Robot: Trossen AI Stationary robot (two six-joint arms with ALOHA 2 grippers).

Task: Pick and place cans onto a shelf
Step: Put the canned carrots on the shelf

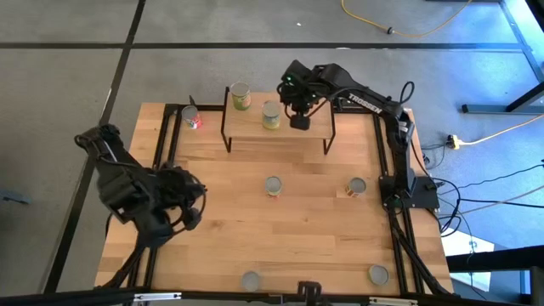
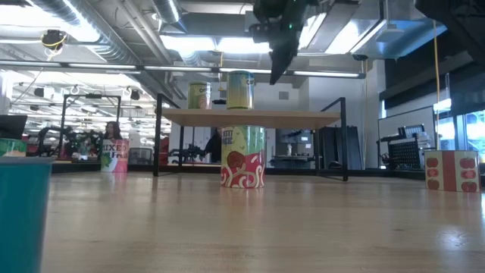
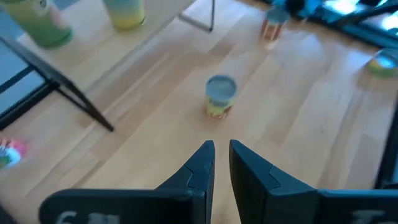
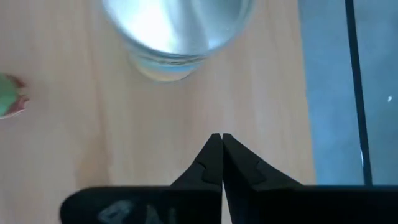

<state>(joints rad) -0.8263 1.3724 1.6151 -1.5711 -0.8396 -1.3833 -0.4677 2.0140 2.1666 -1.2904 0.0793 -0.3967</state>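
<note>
A teal can (image 2: pixel 23 208) is filling the near left corner of the low view, closest to that camera, standing on the tabletop (image 1: pixel 280 229). Up on the shelf (image 1: pixel 276 127), two cans are standing on the light board: a green-labelled can (image 1: pixel 240 95) toward the far left corner and a yellow-green can (image 1: pixel 271 115) nearer the middle. The right pincer (image 1: pixel 300 121) is hanging above the shelf just beside the yellow-green can, its fingers pressed together with nothing between them; in the right wrist view the can's silver top (image 4: pixel 177 25) is sitting just ahead of the clenched fingertips. On the tabletop in front of the shelf, a red-and-green can (image 1: pixel 273 185) is standing near the middle and another can (image 1: pixel 356 186) to its right, while a red-labelled can (image 1: pixel 191 117) is sitting just left of the shelf's legs. Two cans (image 1: pixel 250 280) are lining the near edge. The left pincer (image 3: pixel 221 163) is waiting over the left part of the tabletop, well apart from the shelf, its fingers standing slightly apart and gripping nothing.
</note>
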